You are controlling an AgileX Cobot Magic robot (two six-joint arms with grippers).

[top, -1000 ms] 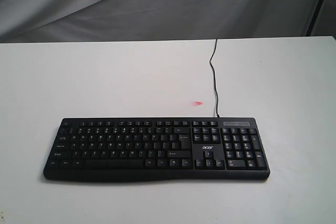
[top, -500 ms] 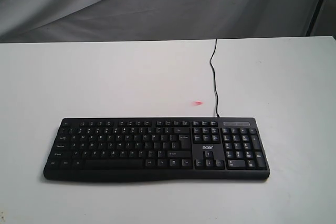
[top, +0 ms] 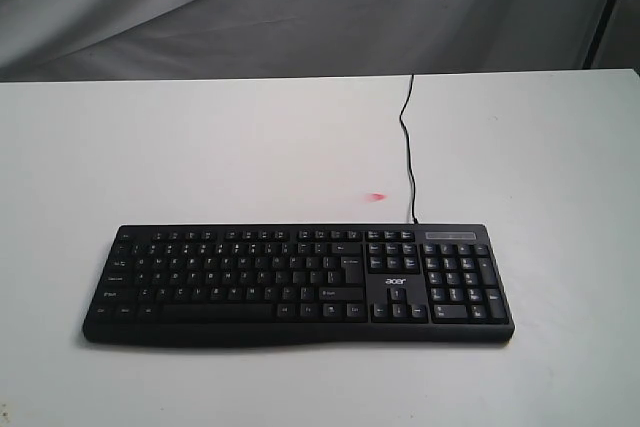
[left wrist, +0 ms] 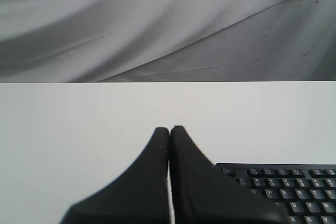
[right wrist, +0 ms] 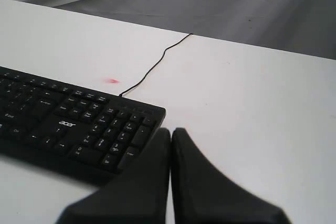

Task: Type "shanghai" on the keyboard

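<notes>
**Operator:** Where does the keyboard (top: 297, 285) lie?

**Technician:** It lies flat on the table (top: 200, 147), toward the near edge. Its long side runs across the exterior view, with the number pad (top: 459, 280) at the right end.

**Operator:** And the cable (top: 405, 137)?

**Technician:** It leaves the keyboard's rear edge toward the right end and runs back to the far table edge. A small mark (top: 376, 196) lies on the table just left of it.

**Operator:** The grippers?

**Technician:** The left gripper (left wrist: 169, 129) is near the keyboard's far left corner. The right gripper (right wrist: 171, 132) is just off the number-pad end.

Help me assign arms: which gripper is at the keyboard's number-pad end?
The right gripper: shut, it sits by the number-pad corner of the keyboard, while the left gripper, also shut, is by the opposite, Esc-key corner.
</notes>
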